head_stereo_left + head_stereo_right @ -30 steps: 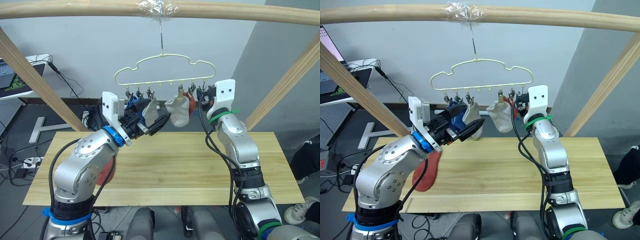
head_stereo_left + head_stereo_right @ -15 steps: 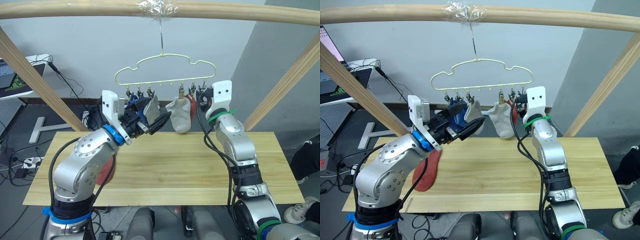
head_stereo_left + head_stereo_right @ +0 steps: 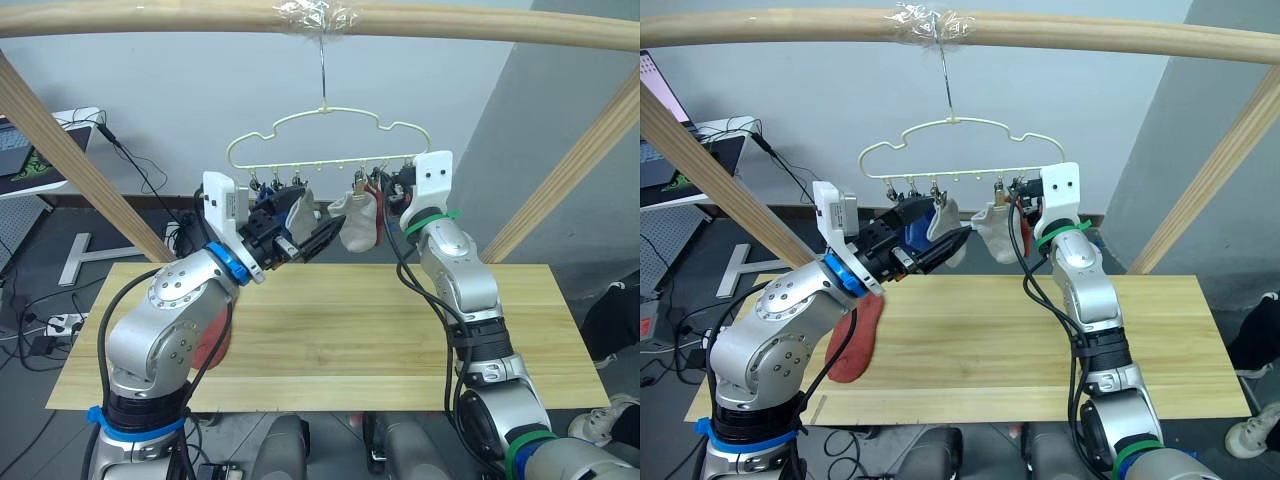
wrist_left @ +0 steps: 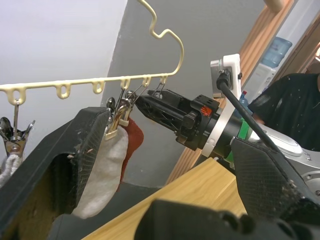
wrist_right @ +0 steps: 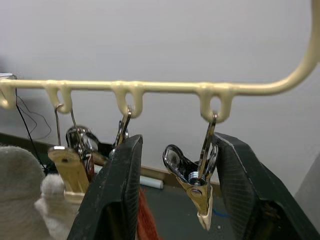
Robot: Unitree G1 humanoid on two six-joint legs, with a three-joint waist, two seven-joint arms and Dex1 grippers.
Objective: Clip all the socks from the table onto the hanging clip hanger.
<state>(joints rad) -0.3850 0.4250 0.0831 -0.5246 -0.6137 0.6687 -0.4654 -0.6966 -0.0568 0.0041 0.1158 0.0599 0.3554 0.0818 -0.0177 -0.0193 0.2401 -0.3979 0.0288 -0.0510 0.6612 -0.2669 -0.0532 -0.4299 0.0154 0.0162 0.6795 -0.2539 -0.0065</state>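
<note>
Your right gripper (image 5: 172, 195) is gaping around an empty clip (image 5: 197, 172) beside hanging socks (image 3: 360, 220); left gripper (image 3: 315, 240) is spread wide

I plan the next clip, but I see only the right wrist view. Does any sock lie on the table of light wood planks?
Observer: Yes. One rust-red knit sock lies on the light wooden table, partly under the left arm.
Operator: Does the left gripper hold something?
Observer: No. The left gripper is open and holds nothing, raised beside a hanging light grey sock.
Operator: What hangs left of that grey sock?
Observer: Blue knit fabric, clipped near the left end of the pale yellow-green wire hanger.
</note>
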